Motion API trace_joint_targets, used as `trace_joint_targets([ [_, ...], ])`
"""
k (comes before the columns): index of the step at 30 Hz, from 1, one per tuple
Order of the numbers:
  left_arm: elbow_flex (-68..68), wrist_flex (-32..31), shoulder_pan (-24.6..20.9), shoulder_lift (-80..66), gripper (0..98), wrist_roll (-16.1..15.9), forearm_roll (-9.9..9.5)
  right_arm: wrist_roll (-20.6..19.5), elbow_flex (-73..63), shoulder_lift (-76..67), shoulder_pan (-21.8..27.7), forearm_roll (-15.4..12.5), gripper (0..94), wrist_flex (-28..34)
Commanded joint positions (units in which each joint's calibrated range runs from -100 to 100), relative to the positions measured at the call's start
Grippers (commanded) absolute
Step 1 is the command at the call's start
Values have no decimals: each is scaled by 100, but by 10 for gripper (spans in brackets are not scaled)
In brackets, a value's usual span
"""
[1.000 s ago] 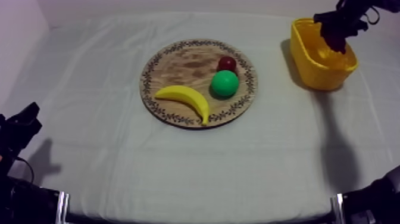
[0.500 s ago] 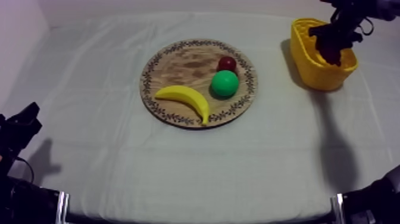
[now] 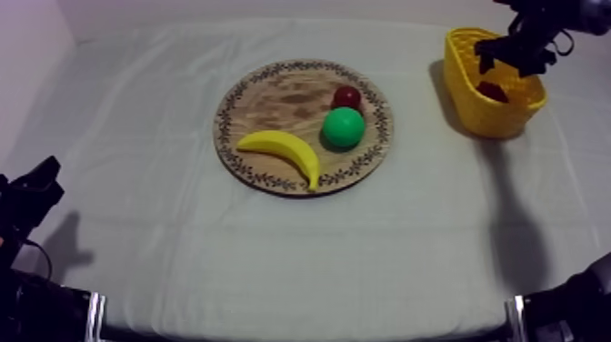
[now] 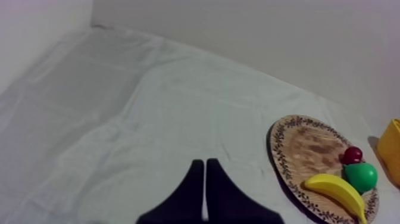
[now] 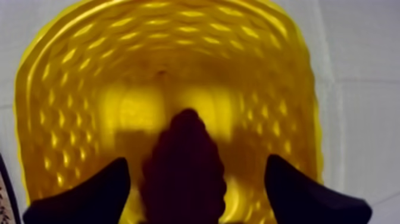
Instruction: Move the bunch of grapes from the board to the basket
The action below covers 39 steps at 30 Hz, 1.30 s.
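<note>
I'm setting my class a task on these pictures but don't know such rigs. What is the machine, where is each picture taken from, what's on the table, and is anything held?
It is two robot arms at a cloth-covered table. One picture looks down from above; the other two come from cameras on the arms' wrists. The left gripper rests shut, holding nothing. The right gripper hangs open over the yellow basket, where the grapes lie, gripped by nothing. A board holds a banana, a green fruit and a small red fruit.

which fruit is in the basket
The bunch of grapes, dark in the yellow basket; the banana, green fruit and small red fruit lie on the wooden board.
</note>
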Motion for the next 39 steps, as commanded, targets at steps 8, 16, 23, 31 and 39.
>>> trace_joint_targets([
  [8,2,0,-1,0,1,-1,1,100,132,-211,48,-81,808,-229],
  [16,2,0,-1,0,1,-1,1,77,742,-863,48,-32,705,-450],
  [23,2,0,-1,0,1,-1,1,66,1818,-2049,-88,75,558,-613],
  [31,2,0,-1,0,1,-1,1,131,3499,-3739,-322,82,335,-770],
  [39,2,0,-1,0,1,-1,1,217,5171,-5420,-363,-36,246,-595],
])
